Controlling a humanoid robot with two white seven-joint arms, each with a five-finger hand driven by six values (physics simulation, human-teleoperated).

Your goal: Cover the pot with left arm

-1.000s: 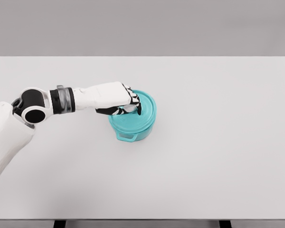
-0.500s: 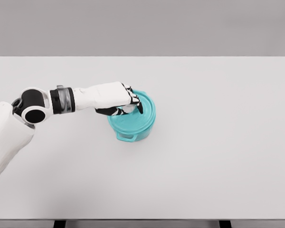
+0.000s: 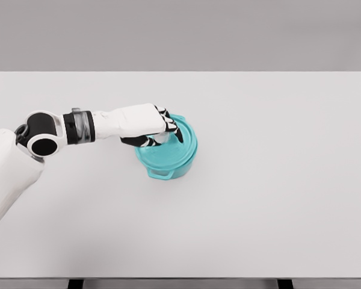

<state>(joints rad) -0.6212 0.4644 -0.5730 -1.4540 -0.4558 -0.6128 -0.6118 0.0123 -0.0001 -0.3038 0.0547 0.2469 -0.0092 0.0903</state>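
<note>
A teal pot (image 3: 167, 167) stands a little left of the table's middle, with one handle facing the front edge. A teal lid (image 3: 182, 147) lies on top of it, sitting slightly toward the left. My left hand (image 3: 163, 133) reaches in from the left and rests over the lid's centre, its fingers opening around the pale knob. The knob is mostly hidden by the fingers. The right arm does not show in the head view.
The white table (image 3: 277, 180) spreads wide around the pot. Its front edge runs along the bottom of the view, and a grey wall stands behind its far edge.
The lid has shifted a few pixels to the left. The fingers are opening, loosening the grip on the knob.
</note>
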